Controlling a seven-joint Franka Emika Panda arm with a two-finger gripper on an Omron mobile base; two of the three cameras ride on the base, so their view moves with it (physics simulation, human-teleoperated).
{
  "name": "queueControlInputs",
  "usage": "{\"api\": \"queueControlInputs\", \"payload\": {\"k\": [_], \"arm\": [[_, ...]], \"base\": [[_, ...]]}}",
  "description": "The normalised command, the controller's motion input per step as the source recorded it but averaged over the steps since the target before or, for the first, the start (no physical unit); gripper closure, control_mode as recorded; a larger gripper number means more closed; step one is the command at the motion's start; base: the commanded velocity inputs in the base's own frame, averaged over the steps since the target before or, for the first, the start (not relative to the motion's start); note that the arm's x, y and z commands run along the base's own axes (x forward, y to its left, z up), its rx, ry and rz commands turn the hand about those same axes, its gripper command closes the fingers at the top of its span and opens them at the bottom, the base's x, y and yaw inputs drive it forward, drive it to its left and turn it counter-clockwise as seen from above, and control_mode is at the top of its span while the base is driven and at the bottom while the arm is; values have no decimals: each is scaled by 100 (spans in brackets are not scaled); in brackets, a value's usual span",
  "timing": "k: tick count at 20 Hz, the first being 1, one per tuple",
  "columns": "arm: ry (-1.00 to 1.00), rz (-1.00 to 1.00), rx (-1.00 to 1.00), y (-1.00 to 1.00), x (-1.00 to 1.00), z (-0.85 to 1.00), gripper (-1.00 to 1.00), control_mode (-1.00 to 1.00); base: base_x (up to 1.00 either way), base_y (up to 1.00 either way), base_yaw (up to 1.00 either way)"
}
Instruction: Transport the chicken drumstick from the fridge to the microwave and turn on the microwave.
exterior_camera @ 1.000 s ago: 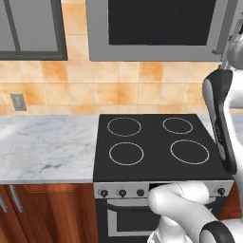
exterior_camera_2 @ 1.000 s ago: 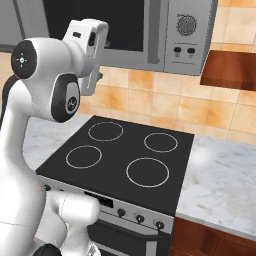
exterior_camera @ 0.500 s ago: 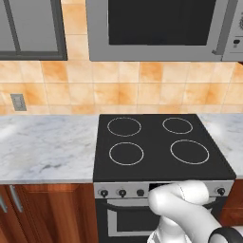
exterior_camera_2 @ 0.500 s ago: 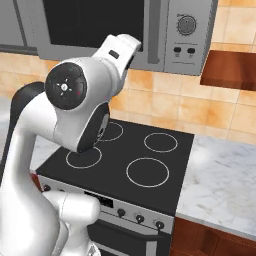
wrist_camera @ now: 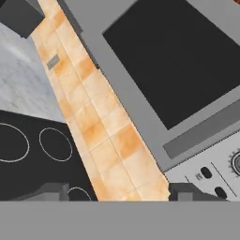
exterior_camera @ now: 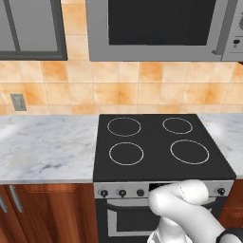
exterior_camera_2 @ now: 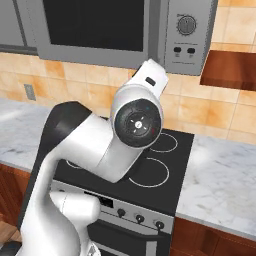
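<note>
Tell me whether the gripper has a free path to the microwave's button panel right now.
Probably yes. In the hand view the gripper faces the microwave, with the button panel near its right fingertip. Nothing lies between them; the door is shut.

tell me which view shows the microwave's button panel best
The right base view: the button panel faces the camera whole, with its round dial above two dark buttons. The left base view catches just a sliver of it at the right edge. The hand view shows it tilted and cut off in the lower right corner, beside the microwave's dark window.
</note>
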Motion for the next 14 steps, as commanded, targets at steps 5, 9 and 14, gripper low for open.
{"api": "queueControlInputs", "payload": {"k": [5, 9, 14], "arm": [[-3, 19, 10, -23, -1, -15, 100, -100], [-9, 17, 9, -28, 0, 0, 100, -100], [-10, 14, 4, -21, 3, 0, 100, -100]], "base": [[0, 0, 0], [0, 0, 0], [0, 0, 0]]}}
